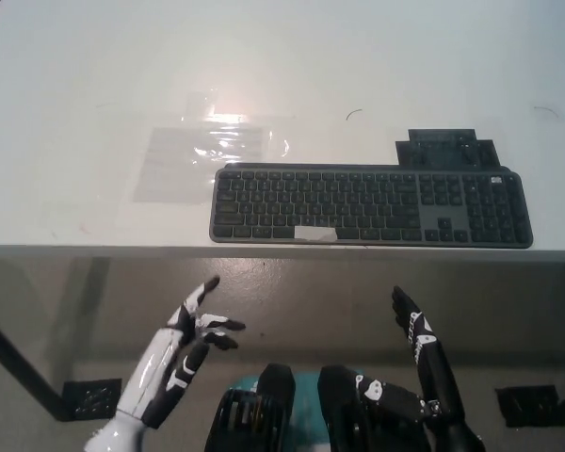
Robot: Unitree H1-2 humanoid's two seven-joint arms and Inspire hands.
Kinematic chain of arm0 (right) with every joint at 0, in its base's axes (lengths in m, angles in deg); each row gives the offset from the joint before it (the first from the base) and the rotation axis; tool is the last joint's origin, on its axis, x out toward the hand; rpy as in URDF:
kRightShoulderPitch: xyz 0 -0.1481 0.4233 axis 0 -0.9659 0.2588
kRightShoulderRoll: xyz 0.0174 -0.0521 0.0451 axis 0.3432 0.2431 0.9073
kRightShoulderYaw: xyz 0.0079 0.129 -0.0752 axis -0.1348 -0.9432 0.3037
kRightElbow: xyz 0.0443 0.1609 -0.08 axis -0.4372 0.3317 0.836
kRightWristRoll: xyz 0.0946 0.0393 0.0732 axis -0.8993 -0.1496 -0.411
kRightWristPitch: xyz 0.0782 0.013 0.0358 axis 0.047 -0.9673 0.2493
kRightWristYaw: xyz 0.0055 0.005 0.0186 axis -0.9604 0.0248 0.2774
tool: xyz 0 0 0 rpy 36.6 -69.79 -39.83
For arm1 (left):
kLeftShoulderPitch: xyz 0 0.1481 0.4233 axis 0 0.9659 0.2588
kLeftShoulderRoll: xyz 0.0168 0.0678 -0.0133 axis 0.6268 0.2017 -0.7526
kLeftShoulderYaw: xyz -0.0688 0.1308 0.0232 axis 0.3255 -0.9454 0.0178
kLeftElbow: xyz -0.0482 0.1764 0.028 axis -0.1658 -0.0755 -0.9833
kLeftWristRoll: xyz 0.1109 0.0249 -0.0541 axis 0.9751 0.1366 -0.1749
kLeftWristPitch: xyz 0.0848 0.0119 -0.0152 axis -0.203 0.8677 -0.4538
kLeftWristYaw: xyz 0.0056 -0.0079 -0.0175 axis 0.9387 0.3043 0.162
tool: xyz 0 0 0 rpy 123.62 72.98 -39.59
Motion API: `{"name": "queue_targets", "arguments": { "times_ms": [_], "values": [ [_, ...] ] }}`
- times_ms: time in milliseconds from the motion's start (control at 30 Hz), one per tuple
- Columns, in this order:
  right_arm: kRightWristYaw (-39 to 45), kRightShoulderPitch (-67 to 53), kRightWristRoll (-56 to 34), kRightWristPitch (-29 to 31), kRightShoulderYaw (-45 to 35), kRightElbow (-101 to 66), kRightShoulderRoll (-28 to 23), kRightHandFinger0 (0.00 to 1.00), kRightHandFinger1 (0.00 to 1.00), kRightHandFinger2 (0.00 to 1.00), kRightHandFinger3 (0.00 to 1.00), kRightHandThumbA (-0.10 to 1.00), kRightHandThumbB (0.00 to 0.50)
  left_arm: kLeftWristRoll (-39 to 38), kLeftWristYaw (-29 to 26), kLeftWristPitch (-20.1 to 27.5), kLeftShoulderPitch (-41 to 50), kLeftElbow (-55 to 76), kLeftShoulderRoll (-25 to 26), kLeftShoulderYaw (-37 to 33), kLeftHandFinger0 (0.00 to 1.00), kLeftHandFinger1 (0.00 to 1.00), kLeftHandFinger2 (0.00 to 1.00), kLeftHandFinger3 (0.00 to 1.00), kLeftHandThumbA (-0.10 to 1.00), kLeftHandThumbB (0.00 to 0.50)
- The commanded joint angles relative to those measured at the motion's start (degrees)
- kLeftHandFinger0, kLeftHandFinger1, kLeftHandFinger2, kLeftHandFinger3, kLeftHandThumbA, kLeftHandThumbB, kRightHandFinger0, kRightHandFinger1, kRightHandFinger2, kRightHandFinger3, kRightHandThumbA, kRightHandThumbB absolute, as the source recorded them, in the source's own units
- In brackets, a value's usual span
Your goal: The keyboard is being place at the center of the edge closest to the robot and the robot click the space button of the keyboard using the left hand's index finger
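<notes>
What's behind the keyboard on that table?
A flat black object pokes out behind the keyboard, at its right end; its near edge is hidden, so I cannot tell what it is. A clear plastic sheet lies behind the left end.

A broad white matte tabletop (94,75) fills the upper half of the frame, its front edge running straight across just below the middle. A bright glare of light (228,118) sits at upper centre on a clear, wrinkled plastic patch (198,160) lying flat on the surface. Below the edge lies a dull grey-beige floor (311,282), with a dark slanted table leg (19,367) and a black square foot plate (89,395) at lower left, and a second black foot plate (525,405) at lower right.
</notes>
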Motion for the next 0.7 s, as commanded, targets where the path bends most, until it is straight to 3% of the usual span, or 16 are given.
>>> {"name": "queue_targets", "arguments": {
  "times_ms": [0,100,233,333,433,500,667],
  "values": [
    [-1.31,0.86,1.02,4.62,0.68,-0.44,0.35,1.00,1.00,1.00,1.00,1.00,0.345,5.48,-0.80,2.17,-2.30,9.59,-0.60,1.28,0.00,0.00,0.00,1.00,1.00,0.467],
    [-1.32,0.87,0.89,4.62,0.68,-0.46,0.20,1.00,1.00,1.00,1.00,1.00,0.339,6.59,-0.18,0.88,-4.52,12.76,-0.68,1.68,0.00,0.00,0.00,1.00,1.00,0.480],
    [-0.87,0.70,0.63,4.62,0.57,-0.73,0.14,1.00,1.00,1.00,1.00,1.00,0.341,12.40,1.80,-1.18,-7.97,13.08,0.56,0.78,0.00,0.00,0.00,1.00,1.00,0.448],
    [-0.94,0.96,0.90,4.62,0.69,-0.71,0.19,1.00,1.00,1.00,1.00,1.00,0.339,15.35,3.12,-2.72,-10.36,11.13,0.59,-0.53,0.00,0.00,0.00,1.00,1.00,0.490],
    [-1.36,0.98,1.55,4.62,0.82,-0.88,0.06,1.00,1.00,1.00,1.00,1.00,0.336,19.51,3.95,-3.82,-13.68,8.03,0.50,-2.02,0.00,0.00,0.00,1.00,1.00,0.498],
    [-1.43,0.94,1.96,4.62,0.61,-0.97,0.15,1.00,1.00,1.00,1.00,1.00,0.346,22.36,3.79,-4.35,-16.52,4.84,0.23,-3.10,0.00,0.00,0.00,1.00,1.00,0.494],
    [-0.93,1.16,1.44,4.62,0.60,-1.20,-0.07,1.00,1.00,1.00,1.00,1.00,0.329,24.72,4.19,-7.71,-22.07,-2.09,-0.87,-5.19,0.00,0.00,0.00,1.00,1.00,0.429]
  ]
}}
